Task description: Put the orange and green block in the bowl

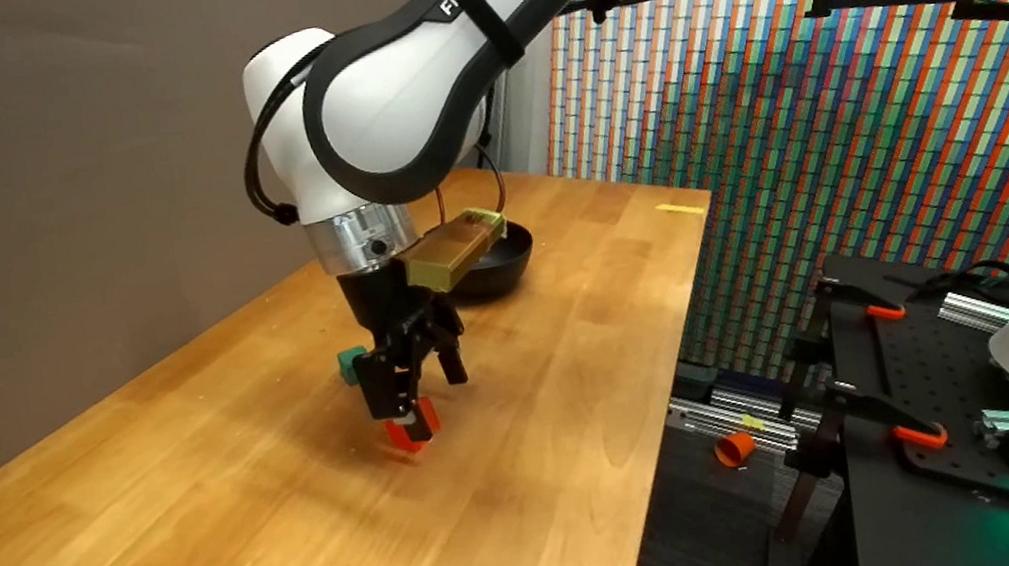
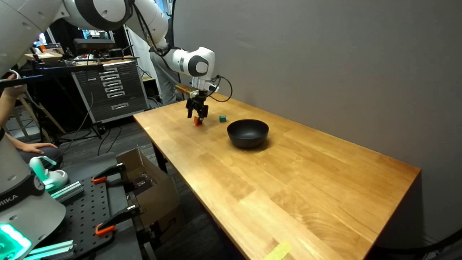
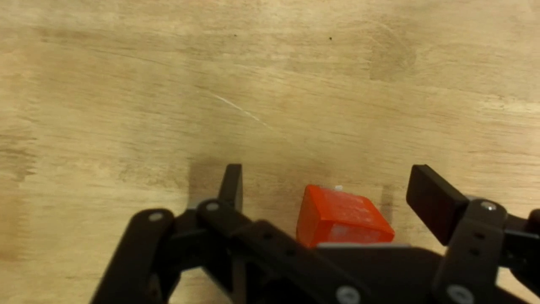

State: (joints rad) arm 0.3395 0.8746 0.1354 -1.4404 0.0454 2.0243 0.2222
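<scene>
The orange block (image 1: pixel 400 437) rests on the wooden table, partly hidden by a finger; it also shows in an exterior view (image 2: pixel 196 121) and in the wrist view (image 3: pixel 346 209). My gripper (image 1: pixel 434 396) is open and low over the table, also seen in an exterior view (image 2: pixel 195 117). In the wrist view the gripper (image 3: pixel 329 192) has its fingers apart on either side of the orange block, with gaps on both sides. The green block (image 1: pixel 349 365) lies nearby, toward the wall (image 2: pixel 222 118), outside the wrist view. The black bowl (image 2: pixel 248 134) stands upright, partly behind the wrist in an exterior view (image 1: pixel 502 268).
The wooden table (image 2: pixel 306 187) runs along a grey wall (image 2: pixel 325 72). Yellow tape (image 1: pixel 680 208) marks the table near one end. A gold-coloured box (image 1: pixel 449 253) is fixed on the wrist, and cables loop beside it. The robot's black base stand (image 1: pixel 944 375) is beyond the table's long edge.
</scene>
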